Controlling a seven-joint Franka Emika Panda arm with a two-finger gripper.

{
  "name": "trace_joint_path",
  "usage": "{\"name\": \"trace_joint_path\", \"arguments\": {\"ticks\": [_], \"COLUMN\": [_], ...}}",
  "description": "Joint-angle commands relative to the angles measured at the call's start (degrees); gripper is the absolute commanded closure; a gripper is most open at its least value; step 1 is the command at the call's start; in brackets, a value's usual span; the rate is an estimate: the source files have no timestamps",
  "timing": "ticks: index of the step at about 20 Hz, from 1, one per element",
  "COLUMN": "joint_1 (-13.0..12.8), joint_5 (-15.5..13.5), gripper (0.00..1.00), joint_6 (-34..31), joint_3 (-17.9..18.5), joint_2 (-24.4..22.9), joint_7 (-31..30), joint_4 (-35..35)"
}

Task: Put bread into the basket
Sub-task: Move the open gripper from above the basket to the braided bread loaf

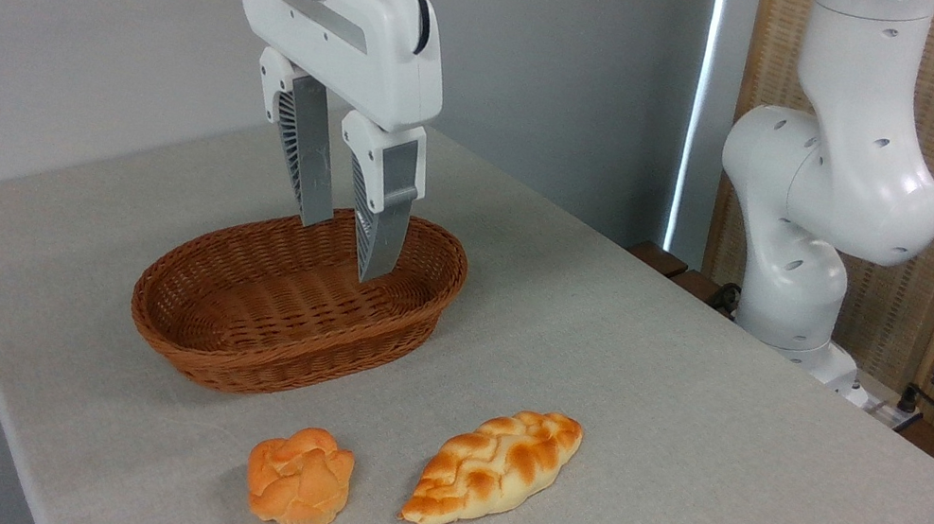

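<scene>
Bread [494, 468]: long braided loaf, pointed ends, pale gold with browned plait tops, lying on tabletop [689, 417] right of orange bun [299, 476], near basket [222, 344] but apart. Gripper [343, 245] hangs over basket, jaws fully apart, holding nothing.

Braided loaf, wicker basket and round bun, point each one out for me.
braided loaf [494, 468]: fixed camera, middle of its plaited top.
wicker basket [422, 297]: fixed camera, right outer wall.
round bun [299, 476]: fixed camera, its knotted top.
</scene>
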Motion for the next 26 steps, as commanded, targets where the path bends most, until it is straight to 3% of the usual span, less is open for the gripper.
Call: {"name": "trace_joint_path", "arguments": {"ticks": [1,9,16,20,23,26], "joint_1": [-0.3,-0.3,0.3,1.8,2.2,2.5], "joint_5": [-0.2,-0.1,0.7,0.9,5.3,6.3], "gripper": [0.00,0.00,0.00,0.00,0.00,0.00], "joint_6": [-1.9,-1.4,5.4,11.9,16.1,20.8], "joint_3": [-0.4,-0.5,-0.3,0.4,0.4,1.7], "joint_2": [-0.2,-1.6,-7.7,-12.8,-13.4,-13.4], "joint_7": [-0.4,0.0,2.4,5.7,5.8,5.8], "joint_4": [-1.0,-3.2,-15.1,-24.8,-29.6,-34.2]}}
